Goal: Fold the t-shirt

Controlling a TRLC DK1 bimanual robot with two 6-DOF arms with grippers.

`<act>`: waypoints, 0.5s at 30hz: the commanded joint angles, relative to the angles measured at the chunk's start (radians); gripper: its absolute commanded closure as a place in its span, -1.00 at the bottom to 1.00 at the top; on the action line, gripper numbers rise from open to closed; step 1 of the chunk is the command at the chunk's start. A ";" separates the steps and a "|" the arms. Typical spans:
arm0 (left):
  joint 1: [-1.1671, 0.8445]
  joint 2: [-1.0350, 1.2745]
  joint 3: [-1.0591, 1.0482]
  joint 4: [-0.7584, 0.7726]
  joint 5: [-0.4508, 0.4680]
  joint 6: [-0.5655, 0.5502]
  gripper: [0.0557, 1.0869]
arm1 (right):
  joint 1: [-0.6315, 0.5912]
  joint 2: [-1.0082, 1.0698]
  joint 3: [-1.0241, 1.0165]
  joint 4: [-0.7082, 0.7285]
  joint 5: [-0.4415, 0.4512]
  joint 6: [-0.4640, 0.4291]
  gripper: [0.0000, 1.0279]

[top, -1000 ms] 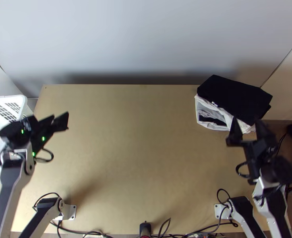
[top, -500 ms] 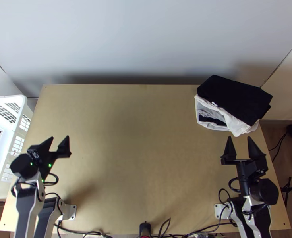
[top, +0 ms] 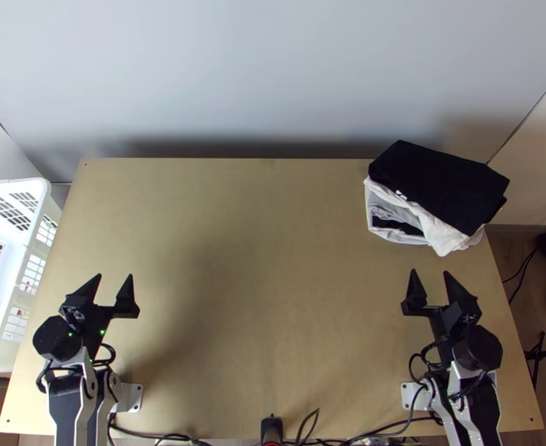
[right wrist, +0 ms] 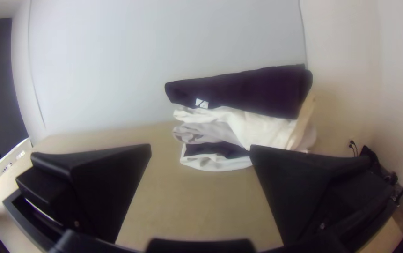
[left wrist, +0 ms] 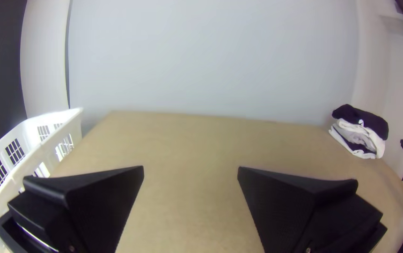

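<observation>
A stack of folded clothes lies at the table's back right, with a folded black garment (top: 440, 182) on top of white and grey ones (top: 443, 236). My left gripper (top: 114, 278) stands open near the table's left edge, far from the stack. In the left wrist view, bare table shows between the fingers of my left gripper (left wrist: 190, 169). My right gripper (top: 429, 273) is open in front of the stack and apart from it. The right wrist view has the black garment (right wrist: 243, 91) beyond my right gripper (right wrist: 200, 147), which holds nothing.
A white plastic basket (top: 21, 256) stands at the table's left edge. Bare wood of the table (top: 265, 260) spreads between the two arms. Black cables run along the near edge around a small black object (top: 272, 429).
Both arms have drawn back toward the table's near edge, the left one also shifting right and the right one shifting left. The stack of clothes has stayed where it was.
</observation>
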State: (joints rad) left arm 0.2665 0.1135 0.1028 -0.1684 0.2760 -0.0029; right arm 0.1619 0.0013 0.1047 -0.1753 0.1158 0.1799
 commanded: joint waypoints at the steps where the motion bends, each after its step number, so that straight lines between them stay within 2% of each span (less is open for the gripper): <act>1: 0.019 -0.031 -0.026 -0.023 0.000 0.037 -0.90 | 0.014 -0.001 -0.008 -0.055 0.001 0.004 -0.90; 7: 0.022 -0.049 -0.026 -0.037 0.000 0.113 -0.90 | 0.014 -0.003 -0.007 -0.055 0.001 0.004 -0.90; 15: 0.020 -0.113 -0.026 -0.039 0.000 0.119 -0.90 | 0.014 -0.001 -0.008 -0.056 0.001 0.003 -0.90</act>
State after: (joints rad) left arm 0.2859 0.0307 0.0807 -0.1936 0.2756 0.0990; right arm 0.1749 -0.0006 0.0975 -0.2264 0.1158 0.1829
